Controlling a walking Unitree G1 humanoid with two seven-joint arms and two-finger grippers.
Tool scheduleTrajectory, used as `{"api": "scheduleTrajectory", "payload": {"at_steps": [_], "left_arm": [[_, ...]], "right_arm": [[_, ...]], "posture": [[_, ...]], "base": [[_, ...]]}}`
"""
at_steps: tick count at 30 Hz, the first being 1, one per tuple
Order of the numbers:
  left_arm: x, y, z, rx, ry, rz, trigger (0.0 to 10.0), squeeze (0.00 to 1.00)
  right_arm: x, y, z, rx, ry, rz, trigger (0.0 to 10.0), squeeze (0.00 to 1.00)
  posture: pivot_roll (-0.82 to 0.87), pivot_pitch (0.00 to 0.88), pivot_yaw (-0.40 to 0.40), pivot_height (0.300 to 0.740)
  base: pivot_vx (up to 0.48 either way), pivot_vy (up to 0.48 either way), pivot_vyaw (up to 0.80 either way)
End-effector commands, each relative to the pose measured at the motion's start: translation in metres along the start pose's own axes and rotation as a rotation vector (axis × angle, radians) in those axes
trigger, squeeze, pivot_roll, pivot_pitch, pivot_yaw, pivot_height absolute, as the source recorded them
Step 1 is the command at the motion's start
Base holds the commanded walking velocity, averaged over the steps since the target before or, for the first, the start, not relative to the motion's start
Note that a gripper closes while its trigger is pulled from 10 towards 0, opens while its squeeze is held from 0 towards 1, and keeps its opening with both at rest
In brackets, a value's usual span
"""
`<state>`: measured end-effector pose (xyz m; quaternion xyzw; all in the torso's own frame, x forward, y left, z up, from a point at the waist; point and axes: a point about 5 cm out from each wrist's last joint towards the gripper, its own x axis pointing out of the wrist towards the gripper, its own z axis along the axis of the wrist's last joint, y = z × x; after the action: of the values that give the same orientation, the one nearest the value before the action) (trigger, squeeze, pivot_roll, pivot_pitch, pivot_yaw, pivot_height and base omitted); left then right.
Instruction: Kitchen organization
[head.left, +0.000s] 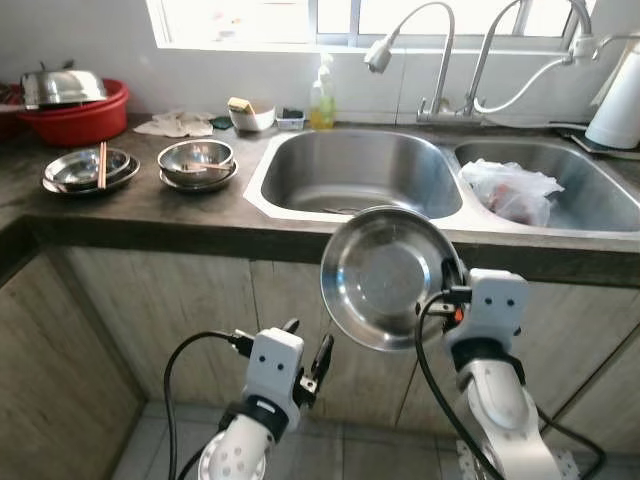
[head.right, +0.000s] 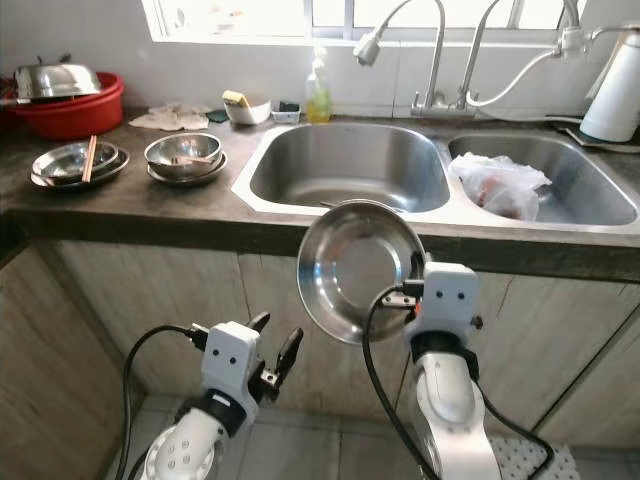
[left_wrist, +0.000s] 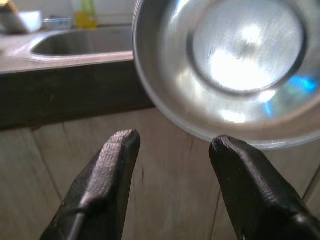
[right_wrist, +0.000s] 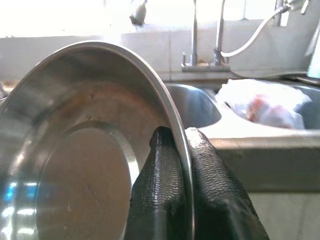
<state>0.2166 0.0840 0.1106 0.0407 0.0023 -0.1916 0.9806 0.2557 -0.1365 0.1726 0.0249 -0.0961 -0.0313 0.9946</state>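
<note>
My right gripper (head.left: 447, 292) is shut on the rim of a shallow steel bowl (head.left: 385, 275). It holds the bowl tilted on edge in front of the counter's front edge, just below the left sink basin (head.left: 350, 170). In the right wrist view both fingers (right_wrist: 162, 170) pinch the bowl's rim (right_wrist: 75, 165). My left gripper (head.left: 307, 345) hangs lower in front of the cabinet doors, open, with nothing between its fingers (left_wrist: 107, 165). The bowl's inside faces them from above. More steel bowls stand on the counter at left: one stack (head.left: 197, 160), another (head.left: 88, 168) with chopsticks across it.
The right sink basin (head.left: 590, 200) holds a crumpled plastic bag (head.left: 510, 190). Two faucets (head.left: 440, 60) rise behind the sink. A soap bottle (head.left: 322, 100), a small white bowl (head.left: 250, 117), a cloth (head.left: 175, 125), a red basin (head.left: 80, 118) and a white kettle (head.left: 620, 100) line the back.
</note>
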Motion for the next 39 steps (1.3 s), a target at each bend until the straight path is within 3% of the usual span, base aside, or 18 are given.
{"api": "scheduleTrajectory", "payload": {"at_steps": [1, 15, 25, 39], "left_arm": [[0.002, 0.001, 0.002, -0.005, -0.001, 0.009, 10.0, 0.0], [0.032, 0.035, 0.049, 0.047, -0.184, 0.104, 10.0, 0.0], [0.034, 0.034, 0.05, 0.048, -0.182, 0.113, 10.0, 0.0], [0.033, 0.035, 0.047, 0.053, -0.165, 0.112, 10.0, 0.0]], "right_arm": [[0.003, 0.0, 0.014, 0.005, -0.053, 0.014, 10.0, 0.0], [0.032, -0.003, 0.049, 0.013, -0.163, 0.057, 10.0, 0.0], [0.044, -0.003, 0.059, 0.021, -0.18, 0.064, 10.0, 0.0], [0.045, 0.002, 0.054, 0.029, -0.155, 0.087, 10.0, 0.0]], "posture": [[0.03, 0.0, -0.022, 0.74], [0.02, 0.0, -0.026, 0.74], [0.02, 0.0, -0.032, 0.74], [0.03, 0.0, -0.03, 0.74]], "base": [[0.0, 0.0, 0.0], [0.0, 0.0, 0.0], [0.248, 0.0, 0.0], [0.296, 0.0, 0.0]]}}
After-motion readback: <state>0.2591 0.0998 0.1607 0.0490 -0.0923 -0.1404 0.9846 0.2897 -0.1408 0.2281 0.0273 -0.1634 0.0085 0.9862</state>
